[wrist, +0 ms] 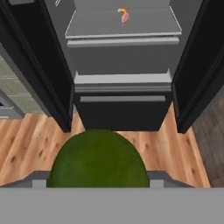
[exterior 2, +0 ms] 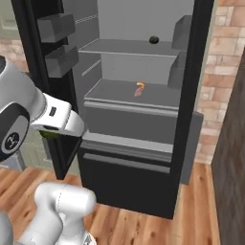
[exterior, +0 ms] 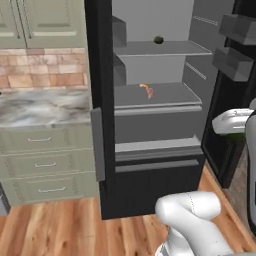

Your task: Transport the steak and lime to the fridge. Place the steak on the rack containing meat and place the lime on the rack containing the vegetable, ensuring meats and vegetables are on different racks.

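A dark green lime [wrist: 97, 159] sits between my gripper's [wrist: 98, 180] fingers and covers the lower middle of the hand view. From the base views a sliver of the lime [exterior: 235, 135] [exterior 2: 48, 134] shows under my white hand, in front of the open fridge [exterior: 150, 190] at about drawer height. A small pink steak and a curved orange piece lie on the middle rack [exterior: 170, 97]. A small dark round item [exterior: 158, 39] [exterior 2: 153, 39] rests on the upper rack [exterior: 175, 49]. My gripper is well outside the fridge, apart from both racks.
Both black fridge doors stand open, with door bins [exterior: 235, 45] [exterior 2: 57, 45] on both. A marble counter [exterior: 40, 107] over green drawers stands left of the fridge. A brick wall [exterior 2: 215, 81] is on its other side. Wooden floor [wrist: 26, 140] lies in front.
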### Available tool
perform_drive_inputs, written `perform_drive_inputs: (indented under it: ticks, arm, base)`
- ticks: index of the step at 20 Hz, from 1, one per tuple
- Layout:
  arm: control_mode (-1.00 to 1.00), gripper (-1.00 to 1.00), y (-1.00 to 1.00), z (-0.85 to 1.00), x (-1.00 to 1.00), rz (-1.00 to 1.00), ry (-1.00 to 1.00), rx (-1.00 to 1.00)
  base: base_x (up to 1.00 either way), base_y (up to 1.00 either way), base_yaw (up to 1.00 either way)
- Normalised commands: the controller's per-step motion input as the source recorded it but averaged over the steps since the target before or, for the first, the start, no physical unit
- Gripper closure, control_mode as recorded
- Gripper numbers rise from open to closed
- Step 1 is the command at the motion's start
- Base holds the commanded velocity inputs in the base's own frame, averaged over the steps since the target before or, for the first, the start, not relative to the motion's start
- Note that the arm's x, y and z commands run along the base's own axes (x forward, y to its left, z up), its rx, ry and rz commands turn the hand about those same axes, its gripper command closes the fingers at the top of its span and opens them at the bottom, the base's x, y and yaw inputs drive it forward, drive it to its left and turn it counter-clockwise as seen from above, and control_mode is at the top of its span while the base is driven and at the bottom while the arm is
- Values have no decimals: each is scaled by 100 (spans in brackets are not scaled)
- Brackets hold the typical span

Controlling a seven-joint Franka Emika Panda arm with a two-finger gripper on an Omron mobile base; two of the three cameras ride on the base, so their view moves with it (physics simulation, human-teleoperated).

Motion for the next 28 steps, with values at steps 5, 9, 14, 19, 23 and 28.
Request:
perform_drive_inputs:
  ticks: [5,9,14,19,23,28]
  arm:
    - [100,100,0,0,0,0,0,0]
    - [100,100,0,0,0,0,0,0]
    - [100,100,0,0,0,0,0,0]
    - [100,100,0,0,0,0,0,0]
    - [100,100,0,0,0,0,0,0]
    - [100,100,0,0,0,0,0,0]
  base:
    - [10,-10,-18]
    - [51,-11,-2]
    - [76,-31,0]
    - [100,-6,-1]
    - [100,11,-4]
    - [95,-16,0]
